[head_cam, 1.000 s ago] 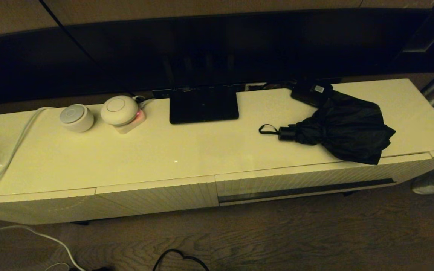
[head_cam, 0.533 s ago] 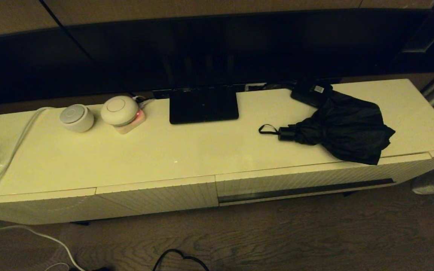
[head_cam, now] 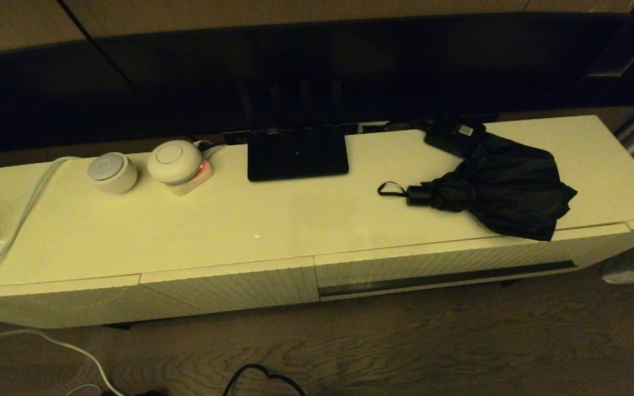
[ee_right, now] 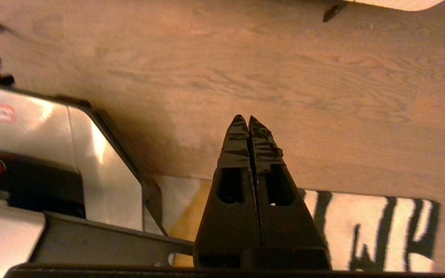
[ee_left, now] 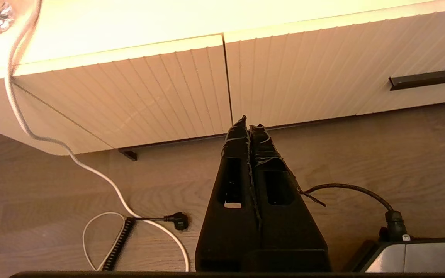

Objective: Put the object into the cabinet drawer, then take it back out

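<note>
The black folding umbrella (head_cam: 501,192) lies on the right part of the cream cabinet top (head_cam: 240,220), handle and wrist loop pointing left, fabric reaching the front edge. Below it the wide ribbed drawer (head_cam: 432,264) with its long dark handle strip (head_cam: 449,278) is closed. The head view shows neither arm. My left gripper (ee_left: 248,125) hangs shut and empty low over the floor before the cabinet front, with the drawer's handle strip (ee_left: 429,78) off to one side. My right gripper (ee_right: 246,119) is shut and empty above bare wooden floor.
A flat black stand (head_cam: 296,153) sits at the back centre, a small black box with a white label (head_cam: 454,135) behind the umbrella. Two round white devices (head_cam: 143,164) and a white cable (head_cam: 20,209) lie at the left. Cables (ee_left: 129,216) trail on the floor.
</note>
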You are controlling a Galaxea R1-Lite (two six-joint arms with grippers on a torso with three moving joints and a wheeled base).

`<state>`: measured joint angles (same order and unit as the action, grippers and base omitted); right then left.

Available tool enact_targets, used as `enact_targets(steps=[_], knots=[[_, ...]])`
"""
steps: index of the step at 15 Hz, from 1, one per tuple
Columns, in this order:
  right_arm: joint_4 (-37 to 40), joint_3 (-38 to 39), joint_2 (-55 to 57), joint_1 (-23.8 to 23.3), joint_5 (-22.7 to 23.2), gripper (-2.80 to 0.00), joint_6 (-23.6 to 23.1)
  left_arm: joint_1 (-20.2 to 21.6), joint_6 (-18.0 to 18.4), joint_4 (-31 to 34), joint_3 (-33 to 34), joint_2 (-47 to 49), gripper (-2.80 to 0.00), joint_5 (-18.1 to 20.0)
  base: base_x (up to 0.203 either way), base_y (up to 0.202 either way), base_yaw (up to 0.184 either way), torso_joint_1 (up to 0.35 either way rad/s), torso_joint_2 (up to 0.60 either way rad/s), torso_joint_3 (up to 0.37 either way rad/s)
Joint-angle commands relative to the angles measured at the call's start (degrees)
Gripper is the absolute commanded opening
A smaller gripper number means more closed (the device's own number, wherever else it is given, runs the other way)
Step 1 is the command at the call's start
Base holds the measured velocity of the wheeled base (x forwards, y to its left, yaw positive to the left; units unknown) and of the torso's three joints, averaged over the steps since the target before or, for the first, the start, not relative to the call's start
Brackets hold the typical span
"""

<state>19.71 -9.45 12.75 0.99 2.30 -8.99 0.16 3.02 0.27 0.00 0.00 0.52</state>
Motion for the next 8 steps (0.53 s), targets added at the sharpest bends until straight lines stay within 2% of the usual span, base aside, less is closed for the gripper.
enact_targets(steps=[1, 4, 5, 8], knots=[[1.35, 0.33, -4.2, -0.55, -0.13, -2.8, 2.25, 0.02, 0.05, 0.0, 0.18, 0.0, -2.8, 0.0, 0.0, 0.0, 0.0, 0.0, 0.0, 0.0], [2.94, 0.46, -11.77, -0.93, 0.21, -2.8, 3.68, 0.02, 0.01, 0.0, 0.18, 0.0, -2.8, 0.0, 0.0, 0.0, 0.0, 0.0, 0.0, 0.0], [1.08, 1.4, -12.91, -0.96, 0.15, -2.8, 3.75, 0.02, -0.03, 0.0, 0.18, 0.0, -2.8, 0.0, 0.0, 0.0, 0.0, 0.0, 0.0, 0.0], [-16.56, 7.65, -12.84, -0.98, -0.02, -2.8, 2.92, 0.02, 0.05, 0.0, 0.18, 0.0, -2.8, 0.0, 0.0, 0.0, 0.0, 0.0, 0.0, 0.0]])
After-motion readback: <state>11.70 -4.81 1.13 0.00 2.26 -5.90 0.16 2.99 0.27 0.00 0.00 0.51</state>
